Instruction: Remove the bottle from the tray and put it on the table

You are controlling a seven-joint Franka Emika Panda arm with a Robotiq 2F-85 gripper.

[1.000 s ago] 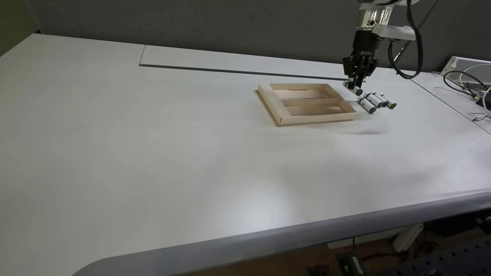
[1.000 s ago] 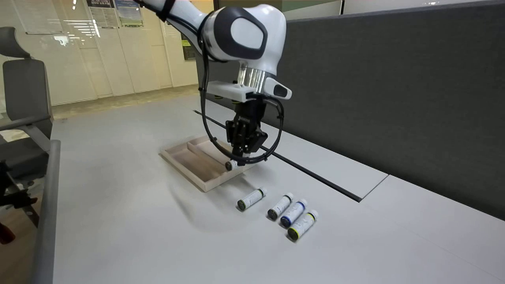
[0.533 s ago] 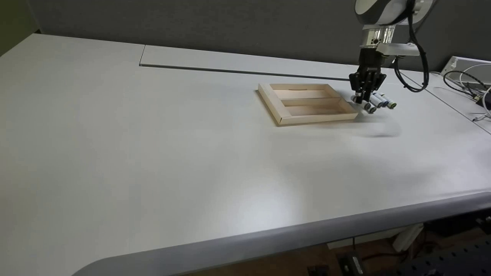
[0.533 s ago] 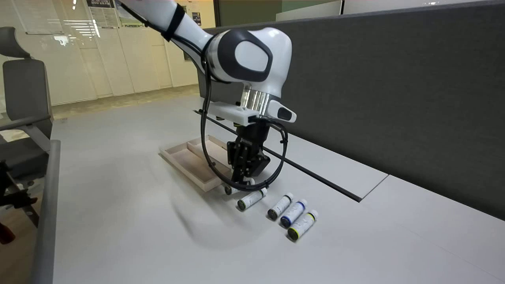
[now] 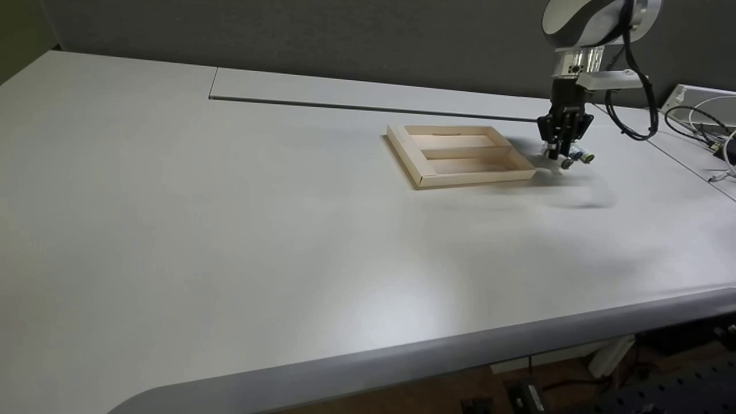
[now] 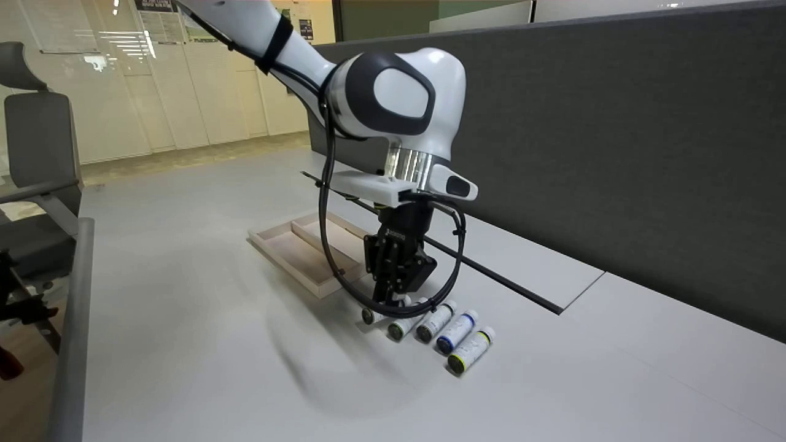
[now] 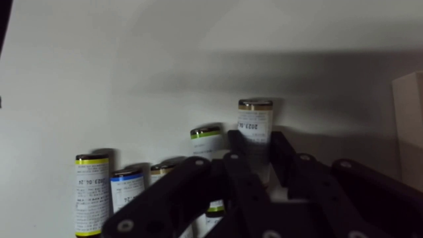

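Note:
My gripper [image 7: 255, 140] is shut on a small white-labelled bottle [image 7: 254, 120] with a tan band and dark end. The bottle lies level between the fingers, at or very near the table [image 6: 215, 344]. In an exterior view its dark end [image 6: 368, 316] shows below the gripper [image 6: 388, 299]; the arm's cable hides part of it. In an exterior view the gripper [image 5: 559, 153] mostly hides it. The light wooden tray [image 5: 477, 180], with two compartments, stands beside the gripper. Its compartments look empty. Its wall [image 7: 409, 129] shows at the right of the wrist view.
Several similar bottles lie in a row beside the held one: green-banded [image 6: 405, 325], tan-banded [image 6: 437, 321], blue-banded [image 6: 457, 333] and yellow-banded [image 6: 471, 351]. The green one is close against the gripper's finger. A dark partition [image 6: 583, 141] stands behind the table. Cables [image 5: 698, 129] lie at the right.
My gripper has come down from beside the tray's edge with the bottle and moved away from the tray toward the row. The green-banded bottle has shifted toward the other bottles.

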